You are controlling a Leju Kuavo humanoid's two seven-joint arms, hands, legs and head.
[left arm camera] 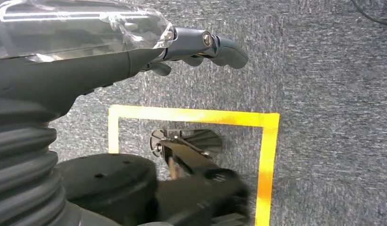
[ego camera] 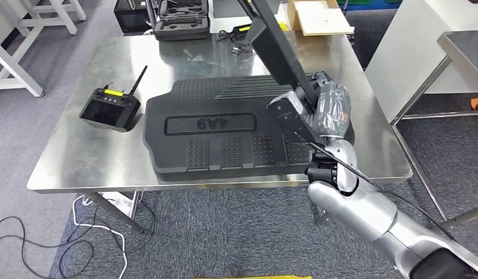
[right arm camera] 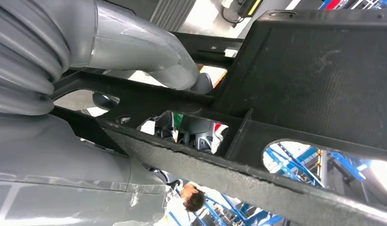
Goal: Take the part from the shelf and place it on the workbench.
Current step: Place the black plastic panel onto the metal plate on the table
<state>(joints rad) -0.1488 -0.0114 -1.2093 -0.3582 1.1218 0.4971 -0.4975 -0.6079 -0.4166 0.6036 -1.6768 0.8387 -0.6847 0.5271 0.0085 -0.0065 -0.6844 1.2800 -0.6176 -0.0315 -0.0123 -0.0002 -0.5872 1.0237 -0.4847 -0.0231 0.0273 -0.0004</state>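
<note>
My right hand (ego camera: 323,113) gripped a flat black part (ego camera: 277,49) by its lower end, above the right portion of the steel counter (ego camera: 79,151). The part stood tilted, its upper end leaning away from me and leftward past the top edge of the head view. In the right wrist view, my thumb (right arm camera: 149,52) pressed across a black bar of the part (right arm camera: 318,70), and my darker fingers (right arm camera: 191,134) showed through an opening in the frame, closed on the far side. The hold was therefore a pinch across the frame member, with the textured panel of the part extending outward beyond my hand.

Below the held part, a large black moulded panel (ego camera: 225,131) marked "4A9" lay flat on the counter, covering most of the centre and right. I could not tell whether the held part touched this panel. A black handheld controller (ego camera: 110,108) with a yellow strip and a raised antenna lay on the counter, left of the panel and apart from it. An open black case (ego camera: 181,20) and a cardboard box (ego camera: 320,17) sat at the far edge.

My left hand (left arm camera: 149,52) hung over grey carpet (left arm camera: 323,70) marked with a yellow tape outline (left arm camera: 269,155). Its fingers (left arm camera: 215,44) extended almost straight, apart from the thumb, and held nothing.
</note>
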